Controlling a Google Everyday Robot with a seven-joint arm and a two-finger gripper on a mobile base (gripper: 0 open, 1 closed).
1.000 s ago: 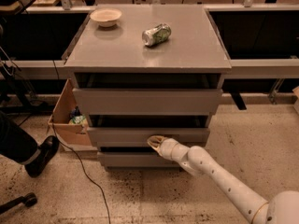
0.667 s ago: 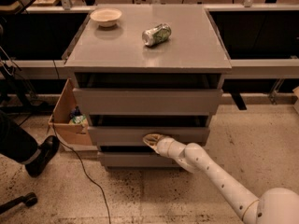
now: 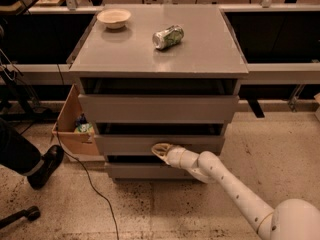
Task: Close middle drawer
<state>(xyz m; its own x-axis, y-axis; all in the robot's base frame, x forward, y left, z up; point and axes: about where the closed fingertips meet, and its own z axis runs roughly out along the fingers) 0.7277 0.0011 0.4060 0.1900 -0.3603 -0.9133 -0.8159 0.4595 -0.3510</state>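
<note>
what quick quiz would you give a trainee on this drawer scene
1. True or false: the gripper is at the front panel of the middle drawer.
2. How does the can sit on the cabinet top? A upright, B on its side, C upside down.
3. Fill in: left of the cabinet, on the floor, sits a cardboard ___.
Key: 1 true; 2 B; 3 box.
</note>
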